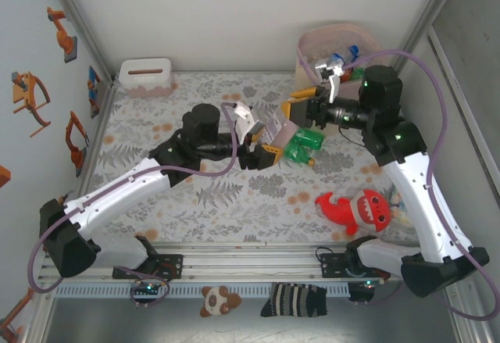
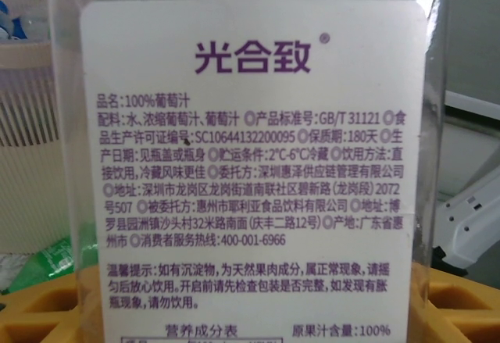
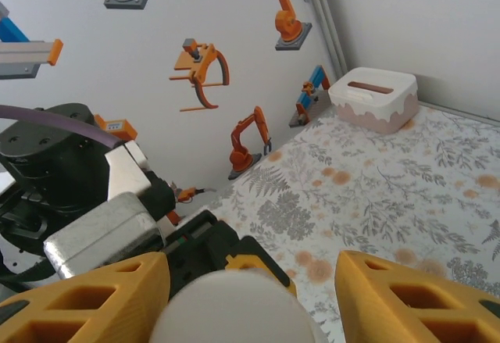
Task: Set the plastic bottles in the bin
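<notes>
Now, handover looks underway: left fingers (image 2: 461, 308) pinching white-labelled bottle (image 1: 283, 133), held above tabletop (image 1: 195, 202) just on near side of bin (image 1: 320, 34). Right fingers (image 3: 86, 300) spread either side of its cap (image 3: 226, 312), not gripping. Centre cap, close firmly before left lets go.

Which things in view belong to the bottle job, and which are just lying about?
For the job:
- white-labelled juice bottle, held in the left gripper
- green bottles
- bin, with bottles already in it

Lying about:
- red plush shark
- white slotted box
- small plush toy
- striped sock
</notes>
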